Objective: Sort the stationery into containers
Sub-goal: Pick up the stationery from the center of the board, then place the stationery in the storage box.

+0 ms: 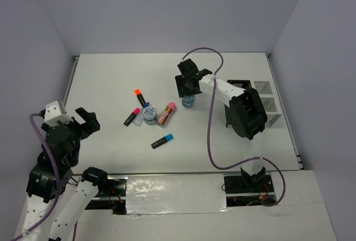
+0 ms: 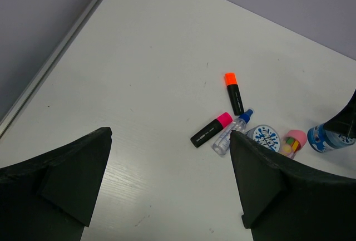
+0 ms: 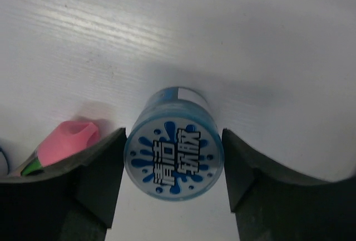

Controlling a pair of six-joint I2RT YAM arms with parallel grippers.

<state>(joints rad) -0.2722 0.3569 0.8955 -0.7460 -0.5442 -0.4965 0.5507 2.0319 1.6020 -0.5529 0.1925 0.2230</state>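
My right gripper is closing on a round blue-white patterned tub, one finger against each side, at table level. The second tub lies in the middle. Around it lie an orange-capped marker, a pink-capped marker, a clear blue-capped tube and a clear pink-capped tube. A blue-capped marker lies nearer. My left gripper is open and empty, well left of the pile. The black mesh organiser is mostly hidden behind my right arm; its white holder shows.
The white table ends at a raised rail on the left and a wall behind. My right arm's cable loops over the table right of the blue-capped marker. The pink cap sits just left of my right gripper's left finger.
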